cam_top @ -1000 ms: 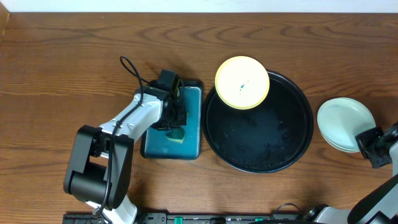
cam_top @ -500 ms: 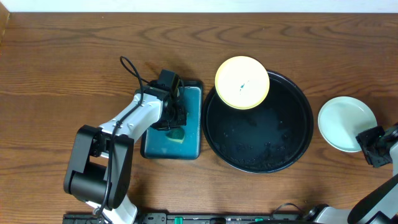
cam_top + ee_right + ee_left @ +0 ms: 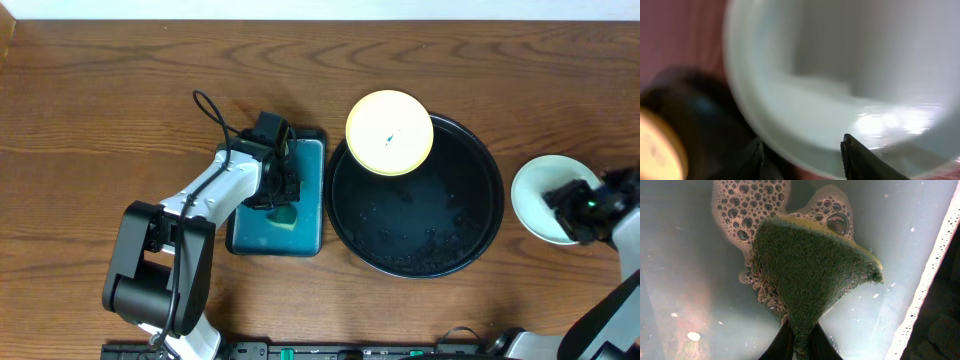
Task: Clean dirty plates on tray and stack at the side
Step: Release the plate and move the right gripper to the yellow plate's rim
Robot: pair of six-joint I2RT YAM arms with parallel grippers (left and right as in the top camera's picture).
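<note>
A pale yellow plate (image 3: 389,132) with a small blue-green smear at its centre rests on the far left rim of the round black tray (image 3: 420,225). The pale mint-white plates (image 3: 530,195) lie stacked on the table right of the tray. My right gripper (image 3: 562,204) hovers over them, open, and holds nothing. In the right wrist view the white plate (image 3: 840,75) is blurred and fills the frame, with the right gripper (image 3: 802,160) straddling its near rim. My left gripper (image 3: 800,347) is shut on a green and yellow sponge (image 3: 810,265) in soapy water.
A rectangular teal tray (image 3: 305,160) of foamy water stands left of the black tray, with my left gripper (image 3: 282,205) and the sponge (image 3: 287,218) in it. Bare wooden table lies all around. The black tray's floor is wet and speckled.
My right gripper has opened and let go of the top mint-white plate, which now lies squarely on the stack. The gripper has since moved left over the plates. The left arm is still.
</note>
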